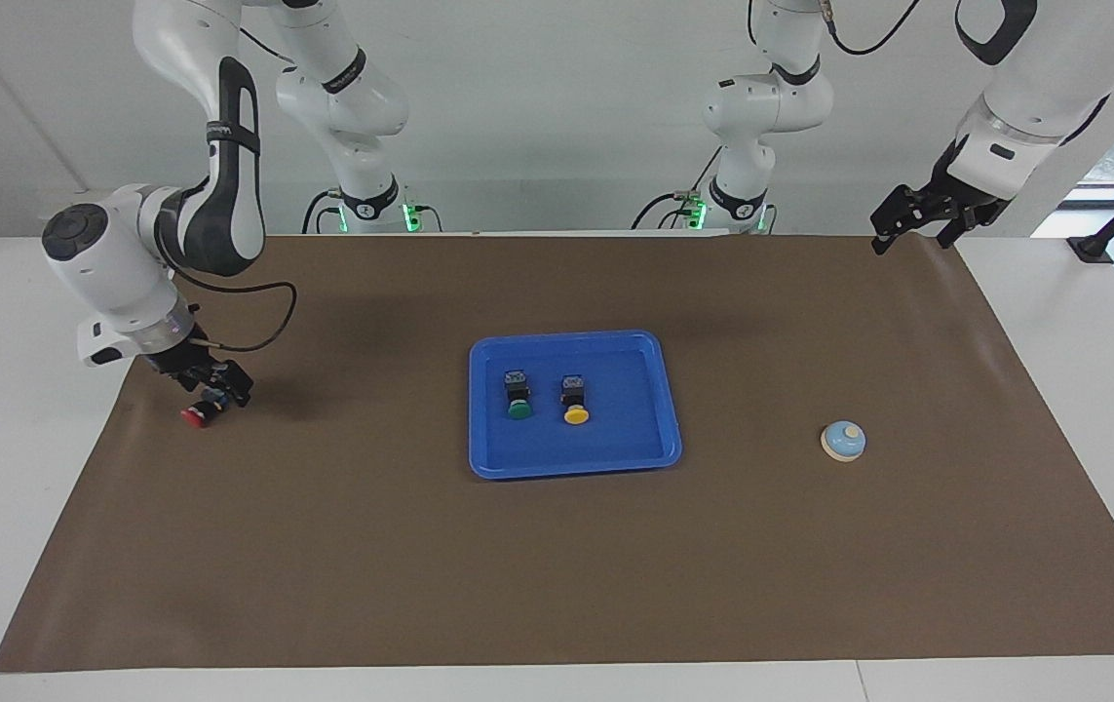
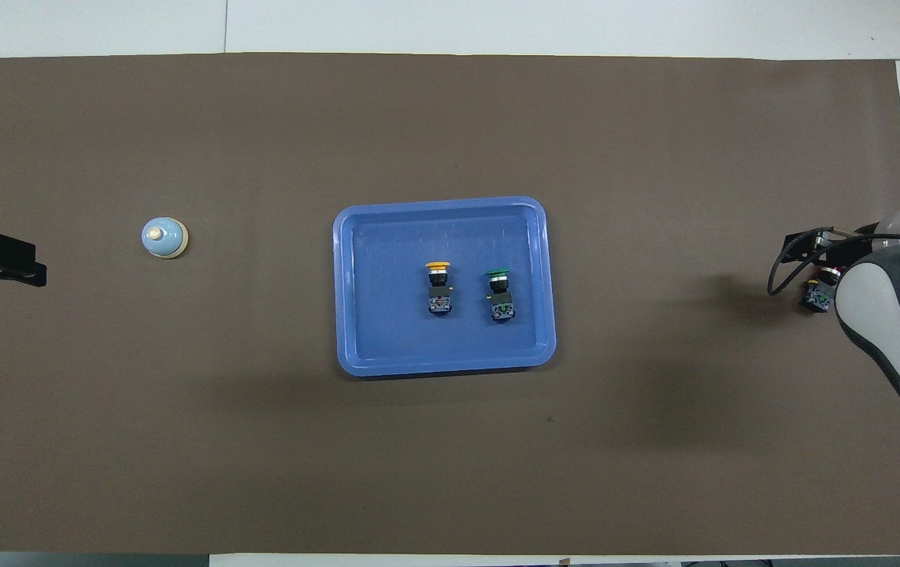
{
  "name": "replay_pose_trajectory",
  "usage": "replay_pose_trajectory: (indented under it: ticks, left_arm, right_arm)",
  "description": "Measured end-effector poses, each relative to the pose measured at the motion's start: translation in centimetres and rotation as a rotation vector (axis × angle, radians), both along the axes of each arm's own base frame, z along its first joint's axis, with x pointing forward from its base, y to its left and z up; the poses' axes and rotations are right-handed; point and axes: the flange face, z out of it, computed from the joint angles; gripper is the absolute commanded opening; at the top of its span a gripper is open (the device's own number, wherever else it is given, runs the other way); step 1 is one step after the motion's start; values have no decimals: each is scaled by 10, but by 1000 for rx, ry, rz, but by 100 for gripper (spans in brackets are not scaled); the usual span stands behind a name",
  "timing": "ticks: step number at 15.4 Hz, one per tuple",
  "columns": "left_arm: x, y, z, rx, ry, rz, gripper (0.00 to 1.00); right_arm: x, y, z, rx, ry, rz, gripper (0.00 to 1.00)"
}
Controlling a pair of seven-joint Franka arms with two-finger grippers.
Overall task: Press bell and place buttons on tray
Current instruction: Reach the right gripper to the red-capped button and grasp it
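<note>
1. The right pincer (image 1: 211, 395) is over the right arm's end of the tabletop (image 1: 557, 565), with the red button (image 1: 196, 416) below its fingers. Its fingers are open above the button's black body with the red cap poking out, though I can't say whether the button is lifted or resting on the brown mat.
2. The green button (image 1: 518, 394) and the yellow button (image 1: 575, 399) lie side by side in the blue tray (image 1: 498, 466), near its middle, caps pointing away from the robots.
3. The bell (image 1: 843, 441) sits alone on the mat toward the left arm's end, well apart from the tray.
4. The left pincer (image 1: 912, 224) waits in the air over the mat's edge at its own end; I cannot tell how far open it is.
5. My guess on handling: these buttons are light, hard plastic, stiff and not fragile. The round cap would slip, so the squarish black body is the place to pinch, across its flat sides.
6. The bell looks like it needs only a gentle push straight down on its cream knob, no grasp.
</note>
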Motion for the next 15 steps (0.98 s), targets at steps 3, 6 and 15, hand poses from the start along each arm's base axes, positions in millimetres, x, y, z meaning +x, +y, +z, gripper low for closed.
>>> replay_pose_trajectory:
  ticks: [3, 6, 15]
  left_arm:
    - [0, 0, 0, 0, 0, 0, 100]
    - [0, 0, 0, 0, 0, 0, 100]
    - [0, 0, 0, 0, 0, 0, 100]
  right_arm:
    - [-12, -12, -14, -4, -14, -27, 100]
    - [-19, -25, -22, -5, -16, -52, 100]
    - [-25, -44, -49, -4, -17, -77, 99]
